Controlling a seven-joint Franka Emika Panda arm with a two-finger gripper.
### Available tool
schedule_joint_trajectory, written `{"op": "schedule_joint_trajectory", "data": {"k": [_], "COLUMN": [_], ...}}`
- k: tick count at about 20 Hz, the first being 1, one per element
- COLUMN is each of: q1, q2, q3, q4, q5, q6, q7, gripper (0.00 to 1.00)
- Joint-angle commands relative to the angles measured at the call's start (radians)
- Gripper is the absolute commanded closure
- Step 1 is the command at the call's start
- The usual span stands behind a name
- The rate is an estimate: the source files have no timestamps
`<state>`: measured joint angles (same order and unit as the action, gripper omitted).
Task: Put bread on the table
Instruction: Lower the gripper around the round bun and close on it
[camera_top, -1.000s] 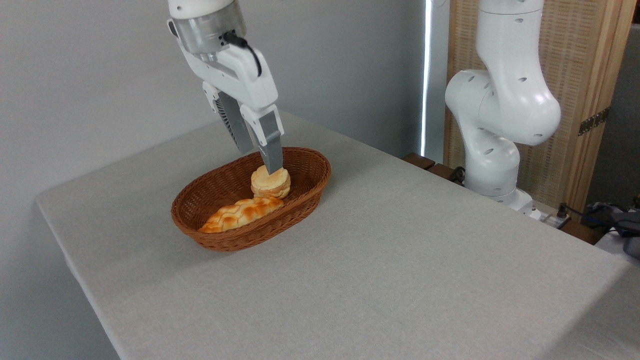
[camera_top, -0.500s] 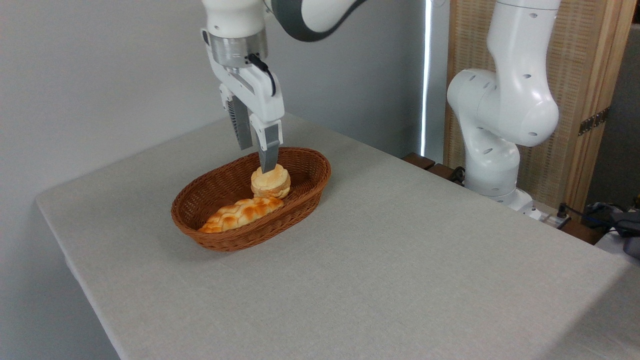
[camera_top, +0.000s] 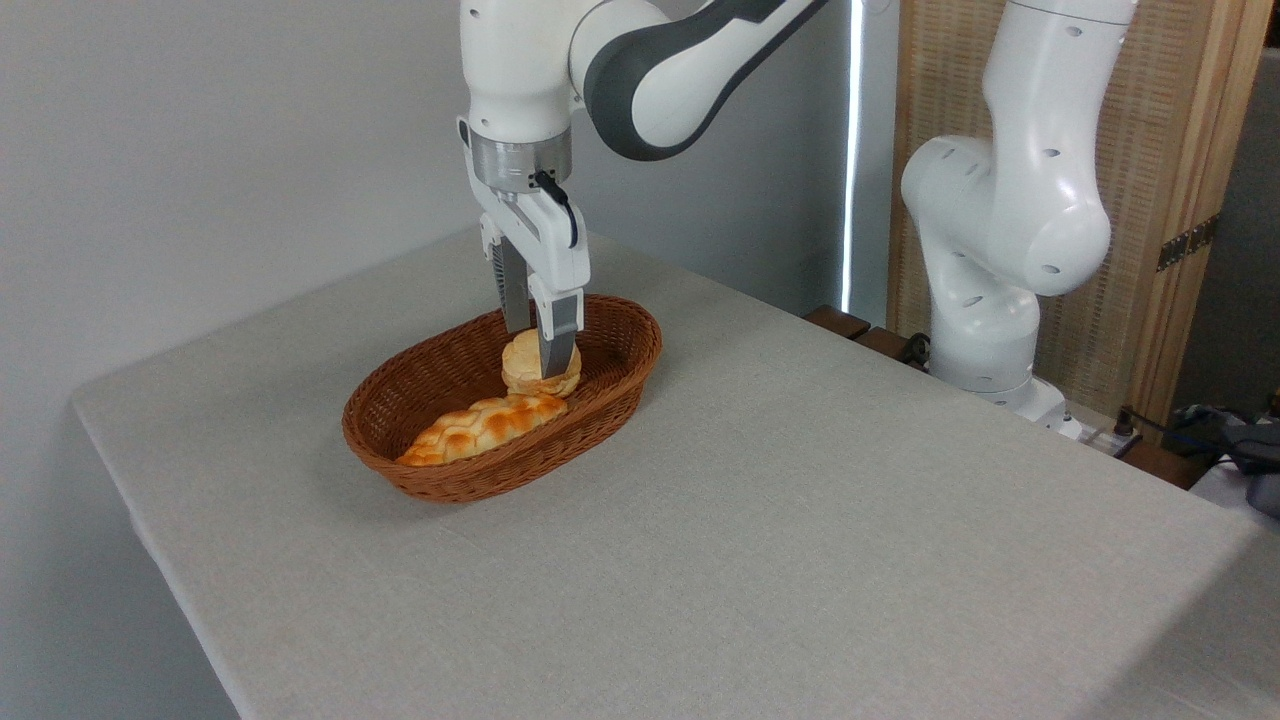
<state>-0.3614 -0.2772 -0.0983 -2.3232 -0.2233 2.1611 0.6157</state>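
The bread (camera_top: 519, 366), a small round pale golden bun, sits in the far half of the oval wicker basket (camera_top: 452, 487) on the table (camera_top: 800, 500). My gripper (camera_top: 538, 352) points straight down into the basket and is open. One finger (camera_top: 558, 340) hangs in front of the bun and covers part of its face. The other finger (camera_top: 514, 295) stands behind it. I cannot tell whether the fingers touch the bun.
A longer braided orange-glazed loaf (camera_top: 480, 425) lies in the near half of the basket, just in front of the bun. The arm's white base (camera_top: 985, 300) stands past the table's right far edge. The table's left edge runs well away from the basket.
The gripper has swung right and come down, from above the bun to straddling it. The bun and the loaf have not moved.
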Motion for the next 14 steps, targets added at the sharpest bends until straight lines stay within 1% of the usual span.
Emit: {"op": "schedule_joint_trajectory", "data": {"k": [1, 6, 11, 14], "q1": [-0.004, -0.007, -0.007, -0.007], "q2": [-0.019, 0.01, 0.019, 0.018], "q3": [-0.012, -0.041, -0.043, -0.044], "q4": [-0.019, -0.021, -0.021, -0.021], "q5": [-0.054, -0.044, -0.034, 0.03], "q6": [0.039, 0.039, 0.04, 0.04], "q7": [-0.001, -0.001, 0.006, 0.009], "gripper": [0.0, 0.0, 0.0, 0.0]}}
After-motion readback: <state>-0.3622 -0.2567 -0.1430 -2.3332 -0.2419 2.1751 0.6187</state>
